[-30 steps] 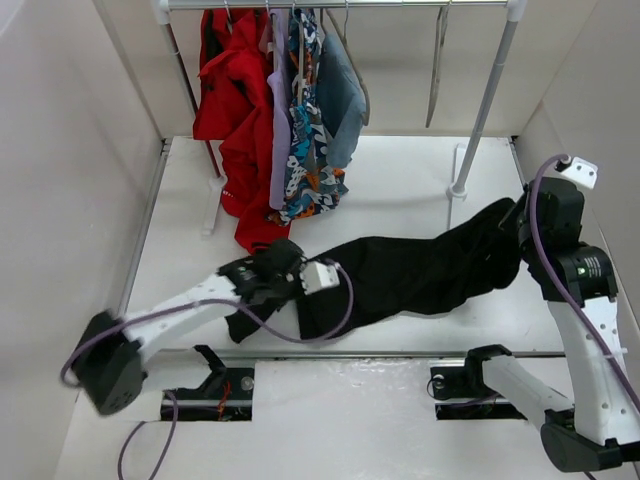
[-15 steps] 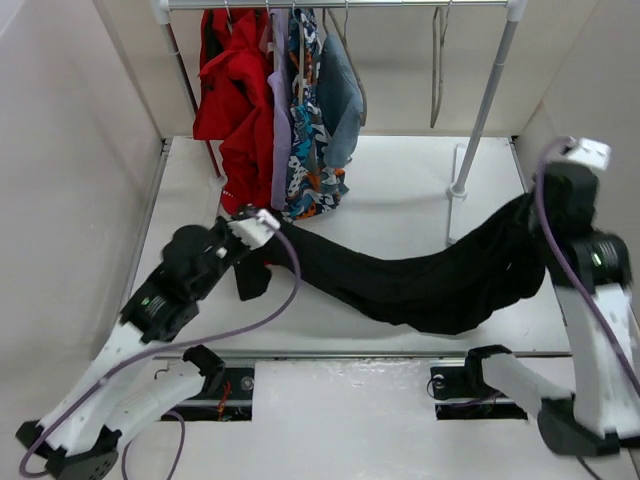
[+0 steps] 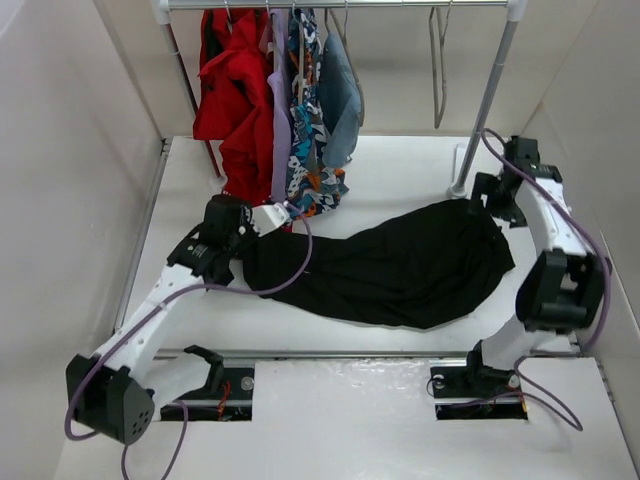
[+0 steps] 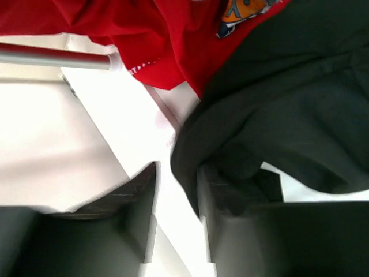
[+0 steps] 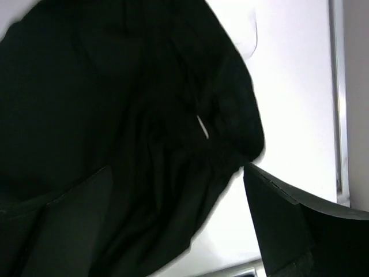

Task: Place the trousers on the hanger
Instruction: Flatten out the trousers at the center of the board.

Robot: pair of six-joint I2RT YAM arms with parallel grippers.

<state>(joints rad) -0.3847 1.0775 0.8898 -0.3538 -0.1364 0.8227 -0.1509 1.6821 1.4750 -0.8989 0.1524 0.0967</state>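
Released, the black trousers are lying slack on the table instead of sagging in the air, the right gripper gaping wide at 2 o'clock, the left gripper parting narrowly at 9 o'clock, while the hanger is hanging untouched at 1 o'clock.

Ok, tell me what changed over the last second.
The black fabric trousers, held stretched in mid-air, now lie spread on the white table. The right end effector opened and let go; the left end effector eased open. The thin grey-beige hanger and hanging clothes stayed on the rail.
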